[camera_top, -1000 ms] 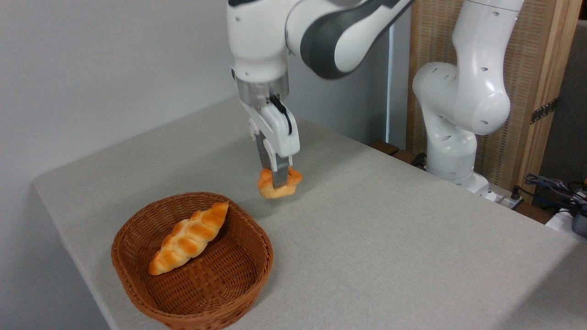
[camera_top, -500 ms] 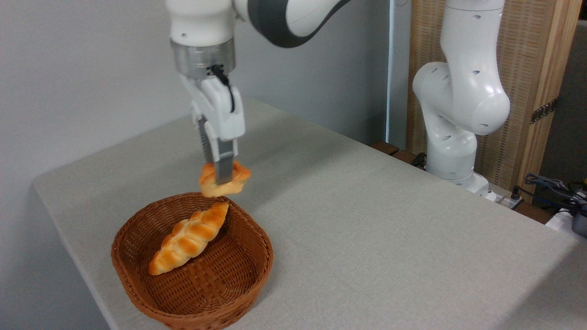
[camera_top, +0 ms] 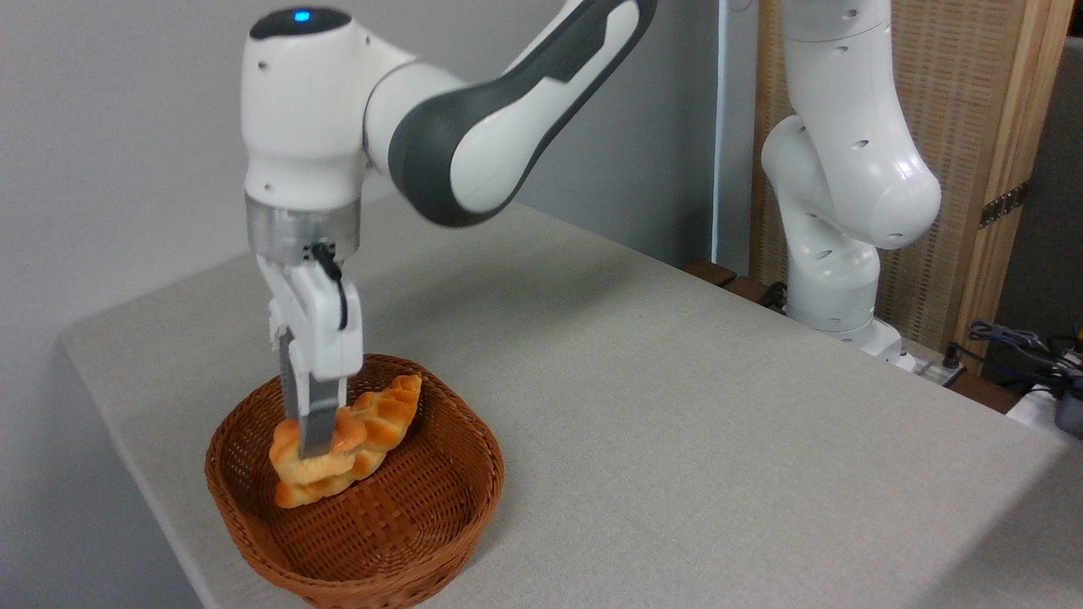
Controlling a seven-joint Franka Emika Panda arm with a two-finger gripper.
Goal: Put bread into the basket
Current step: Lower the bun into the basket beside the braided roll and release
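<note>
The pincer (camera_top: pixel 311 444) is clamped on the bread (camera_top: pixel 309 451), which is held low inside the basket (camera_top: pixel 440 524), in front of the braided loaf (camera_top: pixel 385 410). Contact with the loaf cannot be told. If released here, the bun may land on the loaf and roll toward the near-left rim. The desk (camera_top: pixel 677 406) is otherwise unaffected.

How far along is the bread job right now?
Pickup and carry look done: the bun hangs over the basket, in front of the braided loaf. In hand: the gripper has its jaws shut on it. Left: release, then withdraw.
</note>
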